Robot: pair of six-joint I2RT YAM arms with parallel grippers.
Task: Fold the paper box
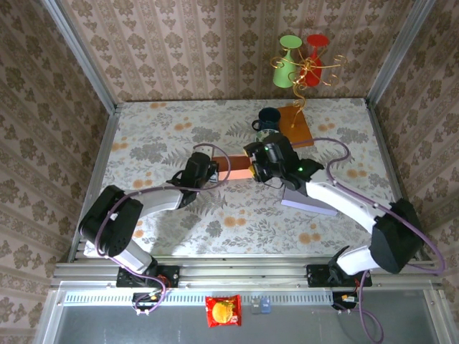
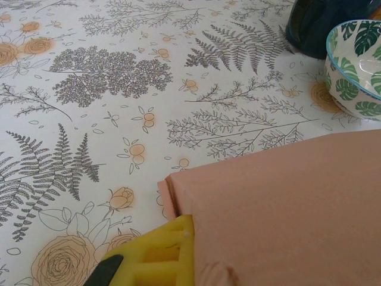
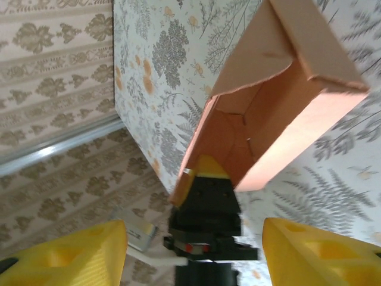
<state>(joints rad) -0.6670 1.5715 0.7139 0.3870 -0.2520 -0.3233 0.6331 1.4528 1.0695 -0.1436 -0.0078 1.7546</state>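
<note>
Centre of the top view: left gripper (image 1: pixel 206 170) is clamped on the edge of the salmon-pink cardboard box (image 1: pixel 231 168), anchoring it. Right gripper (image 1: pixel 252 169) faces its open end, jaws apart and empty, likely for flap folding.

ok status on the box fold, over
left hand shut on paper box wall. right hand open, facing box's open side. bowl and dark cup close beside box.

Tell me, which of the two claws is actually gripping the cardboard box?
The left gripper: its yellow fingers pinch the paper box at its end wall, whereas the right gripper has its fingers wide apart.
</note>
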